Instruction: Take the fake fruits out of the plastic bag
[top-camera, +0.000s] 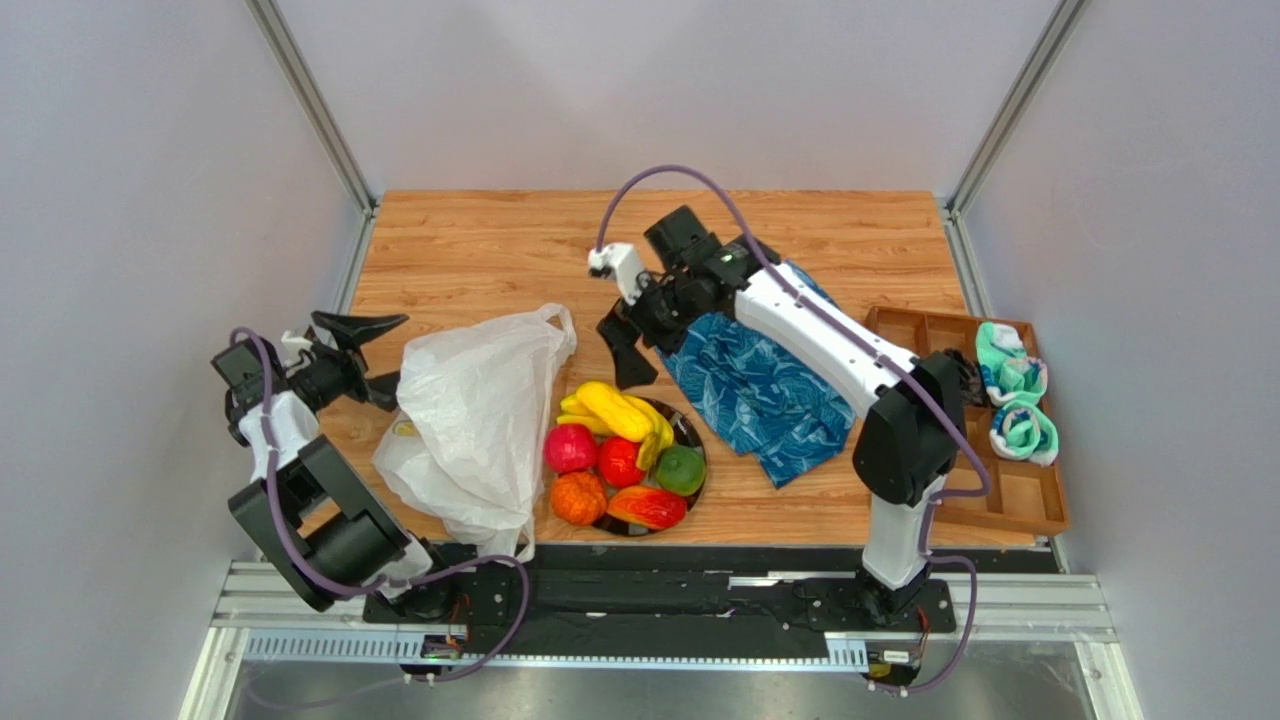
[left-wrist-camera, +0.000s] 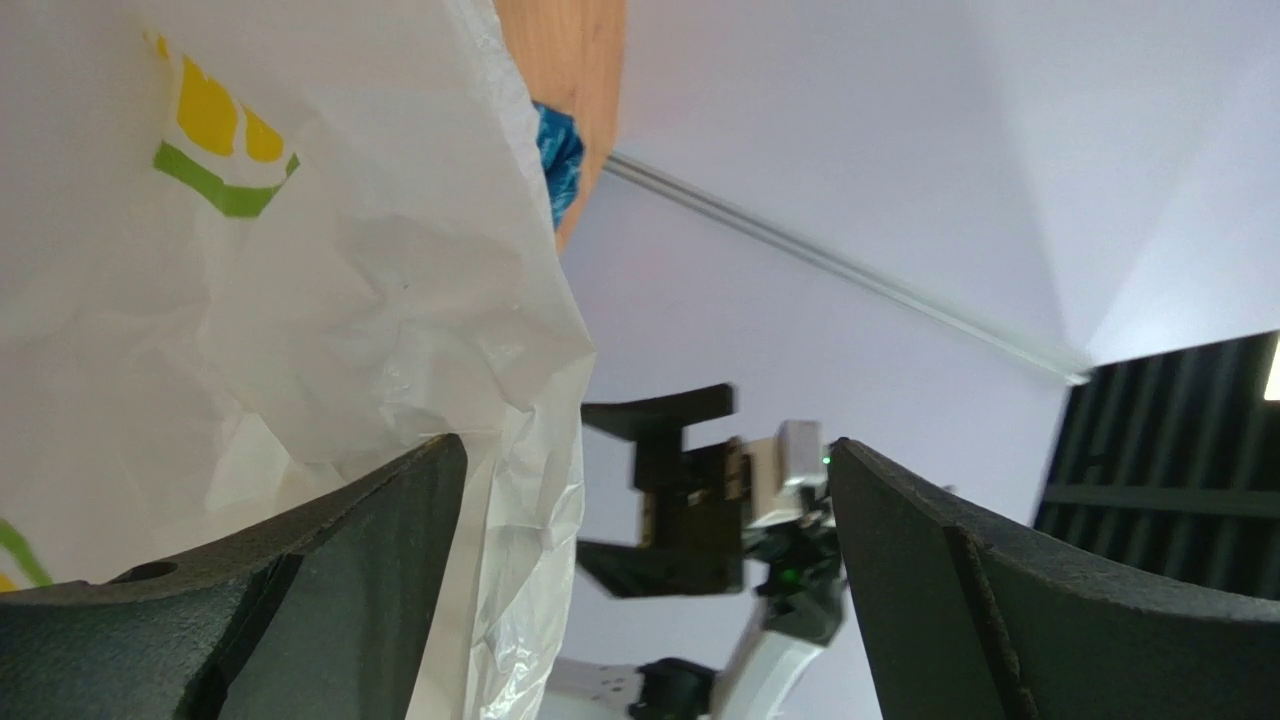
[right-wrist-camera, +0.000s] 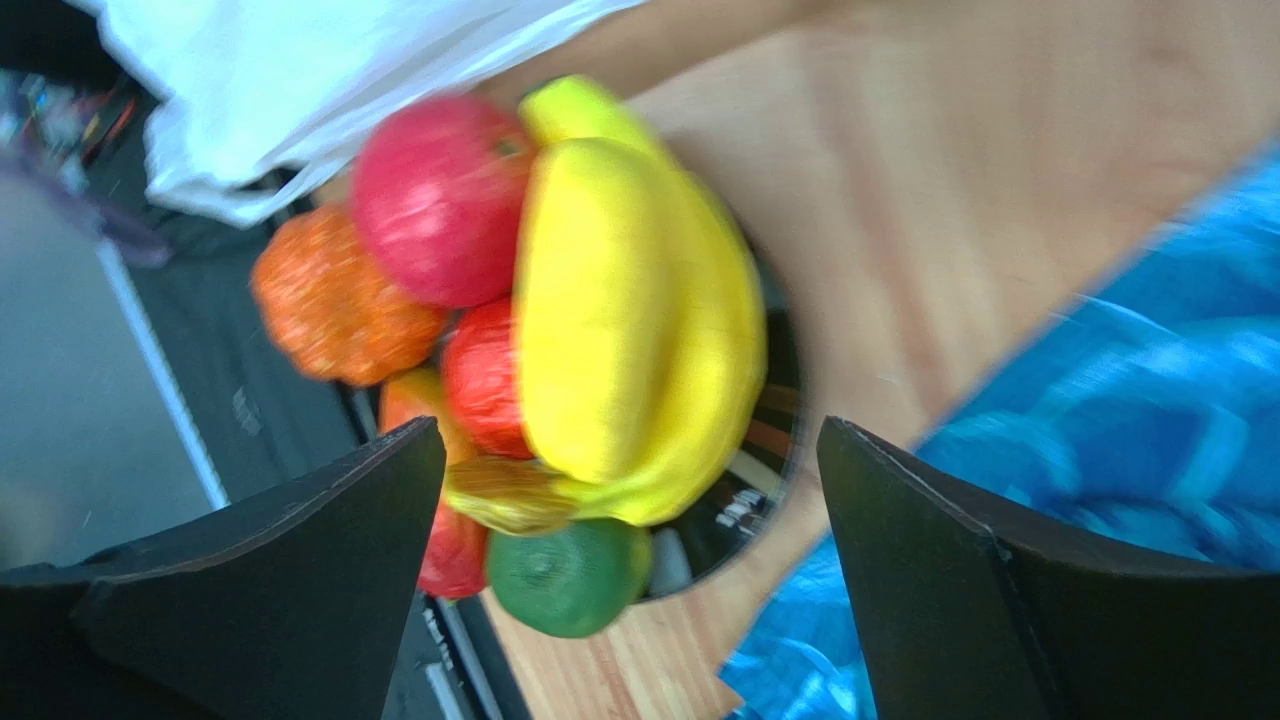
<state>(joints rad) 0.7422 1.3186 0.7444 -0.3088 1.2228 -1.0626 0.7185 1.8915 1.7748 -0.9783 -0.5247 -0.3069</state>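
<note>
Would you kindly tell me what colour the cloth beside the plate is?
The cloth is blue with a paler pattern, clearest in the top external view.

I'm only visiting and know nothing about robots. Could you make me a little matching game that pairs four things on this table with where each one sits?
Things:
1. bananas
2. plastic bag
3. blue cloth
4. wooden tray

Places:
A. at the right edge of the table
B. on the plate
C. just left of the plate
D. just right of the plate

Pairs: 1-B, 2-C, 3-D, 4-A
</note>
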